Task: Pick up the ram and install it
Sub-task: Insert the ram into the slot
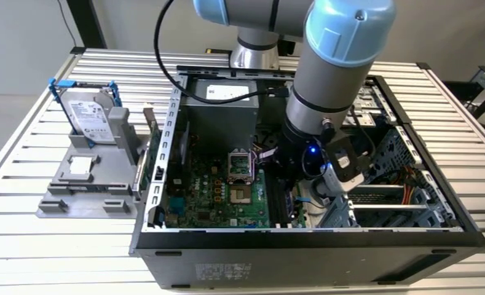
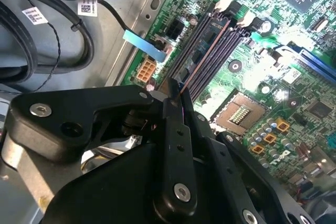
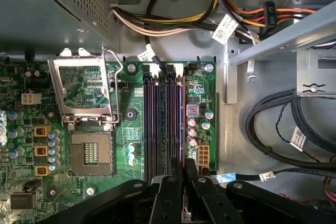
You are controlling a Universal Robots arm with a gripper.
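My gripper [image 1: 290, 167] is down inside the open computer case, over the black memory slots [image 3: 157, 124] of the green motherboard [image 1: 217, 196]. In the second wrist view the ram [image 2: 207, 51] shows edge-on as a thin coppery line running along one slot. My gripper [image 2: 176, 95] is shut on the near end of that stick, one black finger on each side. The ram stands upright in line with the outer slot; I cannot tell how deep it sits. In the first wrist view my gripper [image 3: 182, 177] hangs at the near end of the slots.
An open CPU socket [image 3: 92, 153] with its raised metal frame lies beside the slots. Black cables [image 3: 283, 135] and the drive cage crowd the other side. The power supply [image 1: 222, 110] sits at the case's back. A hard drive [image 1: 90, 117] stands on a grey fixture [image 1: 86, 184] outside the case.
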